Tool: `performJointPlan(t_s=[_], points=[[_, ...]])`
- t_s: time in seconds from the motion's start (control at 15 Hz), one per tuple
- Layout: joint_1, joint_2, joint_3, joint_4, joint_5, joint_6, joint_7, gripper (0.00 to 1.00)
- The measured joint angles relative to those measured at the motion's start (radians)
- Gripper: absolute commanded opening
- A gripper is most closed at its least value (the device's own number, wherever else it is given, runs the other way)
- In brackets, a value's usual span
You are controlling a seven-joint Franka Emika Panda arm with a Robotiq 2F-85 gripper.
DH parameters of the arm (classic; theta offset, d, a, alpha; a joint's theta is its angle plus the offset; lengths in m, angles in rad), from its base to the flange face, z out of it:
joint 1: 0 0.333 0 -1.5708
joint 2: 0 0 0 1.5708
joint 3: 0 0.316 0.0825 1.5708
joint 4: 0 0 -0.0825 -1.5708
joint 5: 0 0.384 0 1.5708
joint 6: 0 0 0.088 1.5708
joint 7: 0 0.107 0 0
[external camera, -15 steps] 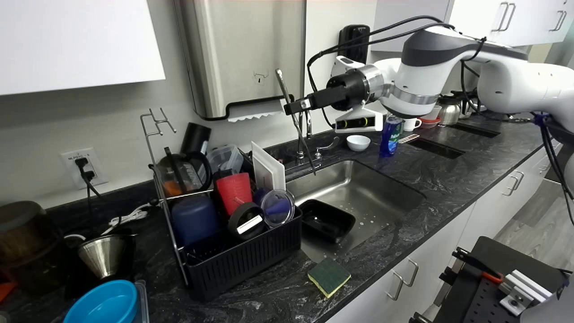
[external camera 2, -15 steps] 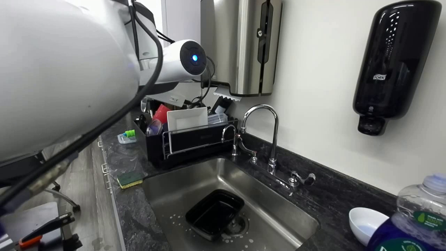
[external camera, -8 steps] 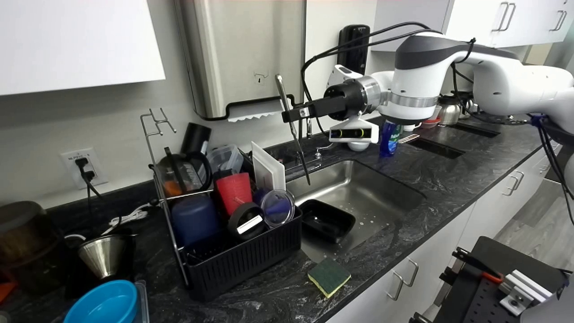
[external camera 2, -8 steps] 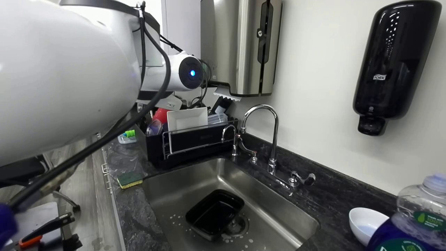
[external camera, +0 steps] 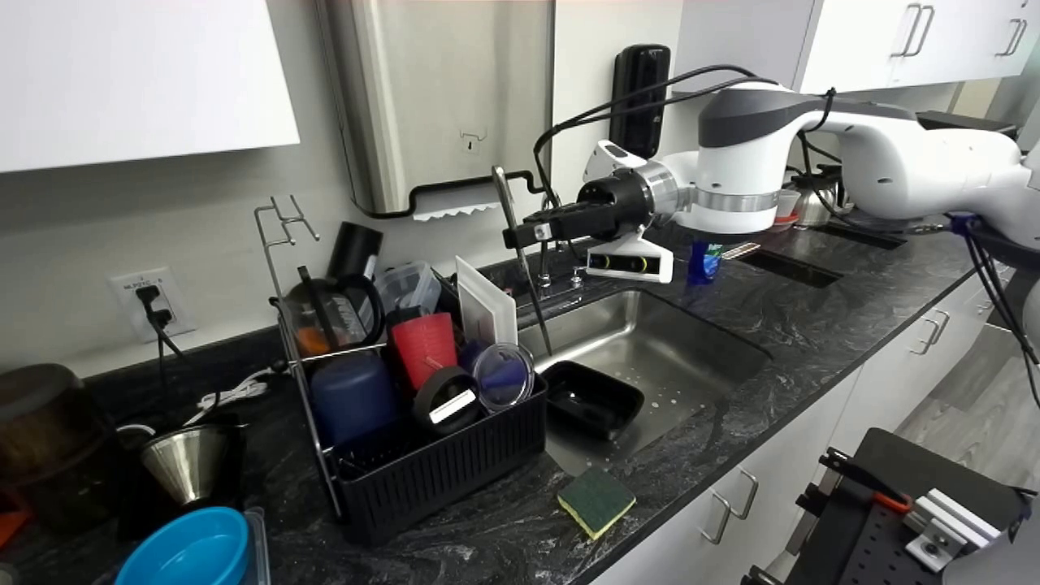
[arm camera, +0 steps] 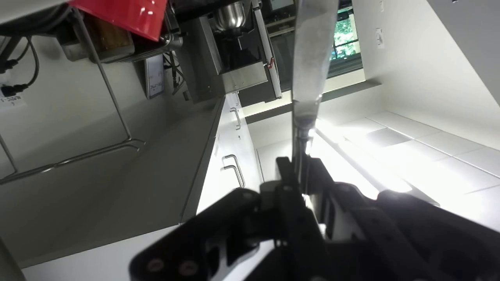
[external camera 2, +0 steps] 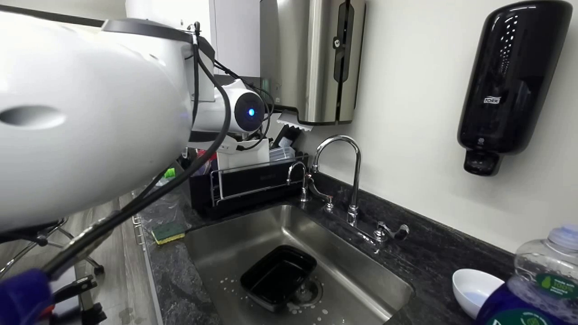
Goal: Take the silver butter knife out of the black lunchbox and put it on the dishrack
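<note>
Slanting, apparently blade down, knife (arm camera: 309, 78) pinched in the end effector (arm camera: 301, 168).

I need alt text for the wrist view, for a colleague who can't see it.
The fingers grip the knife, which runs up past the top edge, right of centre. A red cup is cut off at top left, with wires of the rack below it; a bright ceiling light glares at right.
</note>
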Motion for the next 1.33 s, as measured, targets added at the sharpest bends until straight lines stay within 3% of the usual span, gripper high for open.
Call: performJointPlan(t_s=[1.33], points=[[0.076,0.0,-0.068,0.048,0.0,0.031,-0.151,0.03]])
